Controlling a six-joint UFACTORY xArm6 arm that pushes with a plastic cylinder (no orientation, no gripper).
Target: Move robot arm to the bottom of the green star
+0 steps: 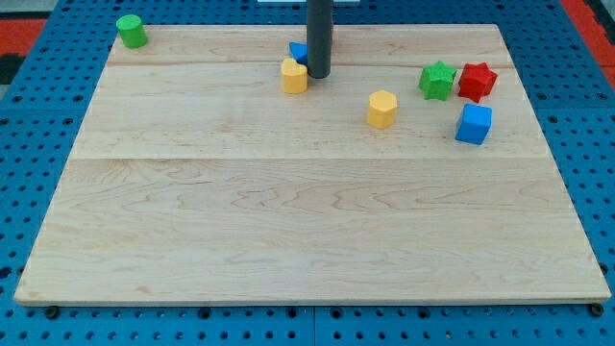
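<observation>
My tip (318, 75) sits upper centre of the frame, rod coming straight down from the top edge; no jaws on this rig, just the bare rod end, nothing clamped. Tip is just beside the yellow block (294, 75) on its right, looks touching or nearly so, can't tell which. A blue block (299, 51) is half hidden behind the rod, shape unclear. Further right, a yellow hexagonal block (381, 108) stands alone. Target is the green star (437, 80), upper right of the frame, well apart from my tip, with the red star (477, 81) just beside it on the right, possibly touching. A blue cube (473, 124) lies below the red star. A green cylinder (131, 31) is far upper left on the wooden board (288, 231). Green star: small, solid, bright green, pointed lobes, flat top. I judge it light, rigid, and easy to slide on smooth wood, so any brush would shift it. No hold needed; I want the tip parked on bare board just below it, approaching from below, between the hexagon and the cube, without nudging either.
</observation>
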